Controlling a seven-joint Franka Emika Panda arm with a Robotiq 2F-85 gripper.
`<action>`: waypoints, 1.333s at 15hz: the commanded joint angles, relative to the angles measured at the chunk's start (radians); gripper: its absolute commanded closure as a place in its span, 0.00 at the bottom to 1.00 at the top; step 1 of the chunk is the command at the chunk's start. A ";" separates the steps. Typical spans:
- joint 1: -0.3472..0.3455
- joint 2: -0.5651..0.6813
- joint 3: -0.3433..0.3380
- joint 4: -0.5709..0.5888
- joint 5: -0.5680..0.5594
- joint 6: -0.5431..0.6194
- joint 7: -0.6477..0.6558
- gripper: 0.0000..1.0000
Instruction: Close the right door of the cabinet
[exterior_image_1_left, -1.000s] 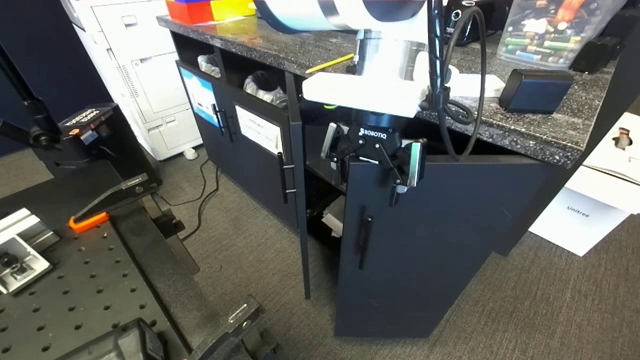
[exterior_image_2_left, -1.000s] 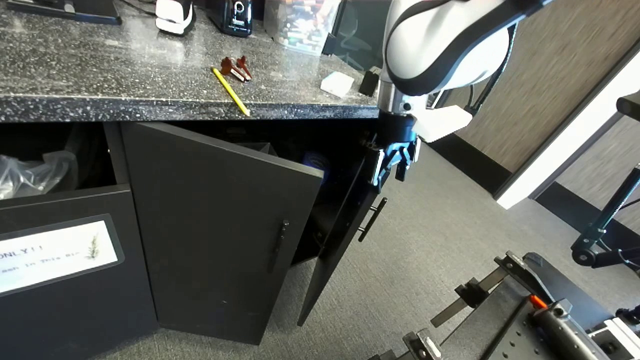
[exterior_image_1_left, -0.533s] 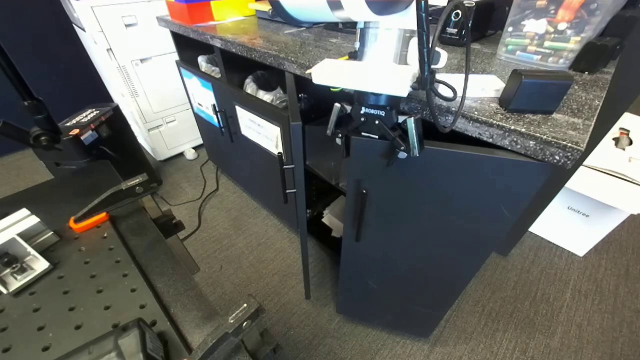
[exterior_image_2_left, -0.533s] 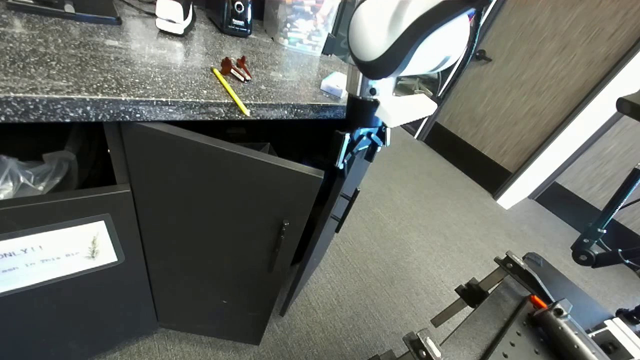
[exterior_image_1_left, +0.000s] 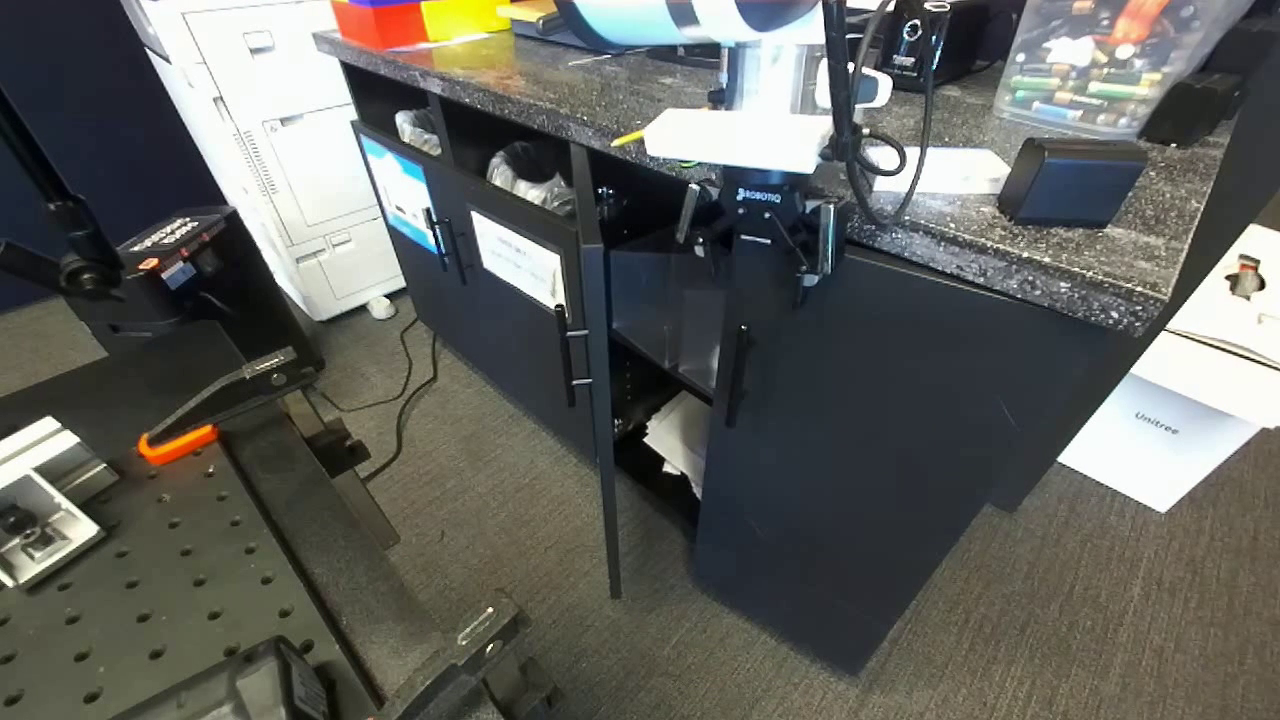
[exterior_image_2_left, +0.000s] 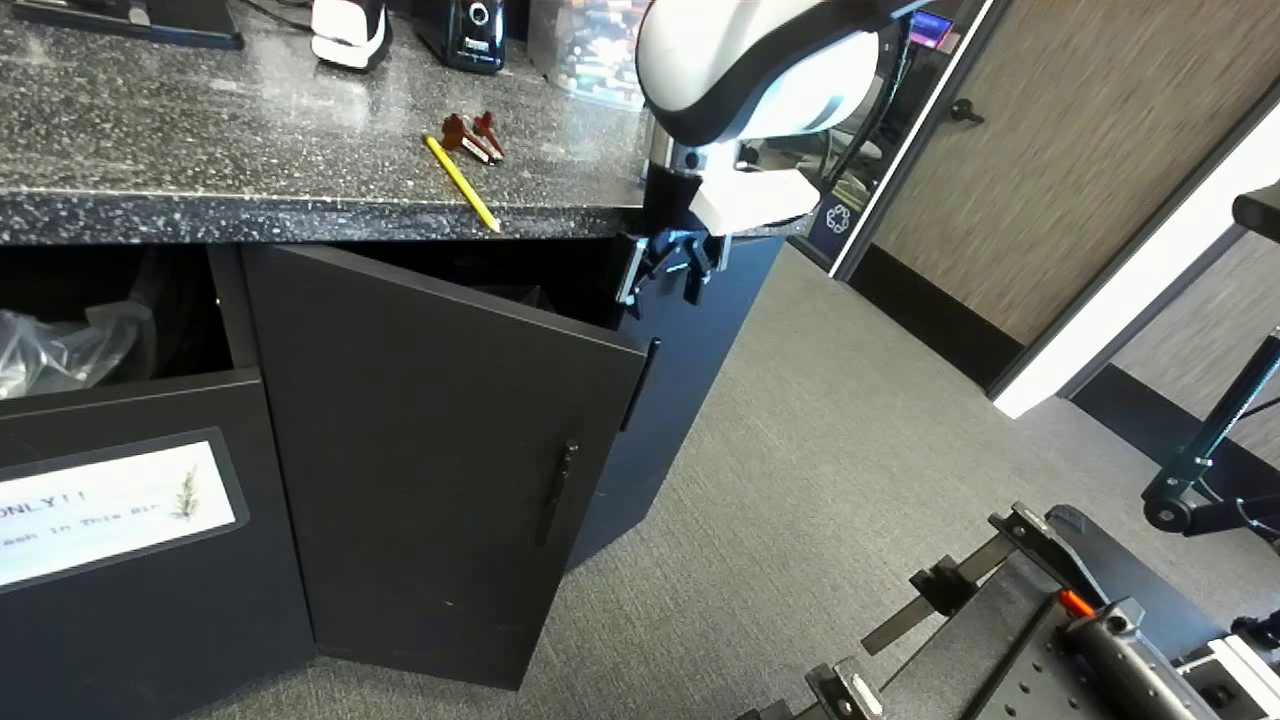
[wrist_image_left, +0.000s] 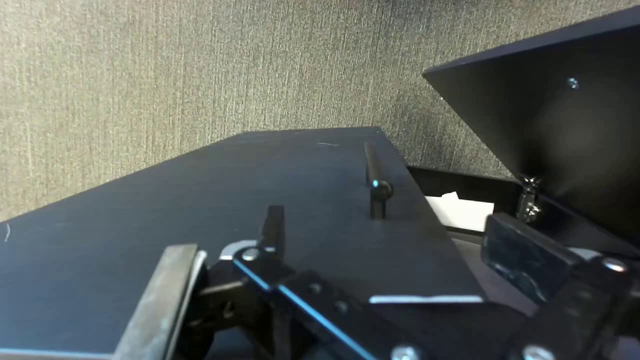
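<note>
The right cabinet door (exterior_image_1_left: 870, 450) is dark and stands partly open; it shows in an exterior view (exterior_image_2_left: 690, 390) and in the wrist view (wrist_image_left: 280, 175). Its black handle (exterior_image_1_left: 737, 375) is near its free edge. My gripper (exterior_image_1_left: 757, 245) is open with nothing between its fingers, at the top of this door near its free edge, above the handle. In the wrist view the gripper's (wrist_image_left: 345, 275) fingers are spread wide over the door. Whether they touch the door I cannot tell. The left door (exterior_image_2_left: 430, 450) of the pair also stands open.
The speckled countertop (exterior_image_1_left: 1080, 250) overhangs the doors close to my wrist. It bears a black box (exterior_image_1_left: 1072, 182), a bin of batteries and a yellow pencil (exterior_image_2_left: 462, 185). White papers (exterior_image_1_left: 680, 435) lie inside the cabinet. A perforated worktable (exterior_image_1_left: 150, 560) with clamps stands opposite.
The right door has swung inward toward the cabinet, its gap narrowing. My open gripper has moved along with it, toward the cabinet. The left door has not moved.
</note>
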 joint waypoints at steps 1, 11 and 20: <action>0.029 0.119 -0.036 0.154 -0.020 0.006 0.018 0.00; 0.025 -0.131 0.051 -0.161 0.053 -0.020 -0.032 0.00; 0.018 -0.358 0.097 -0.379 0.163 -0.047 -0.032 0.00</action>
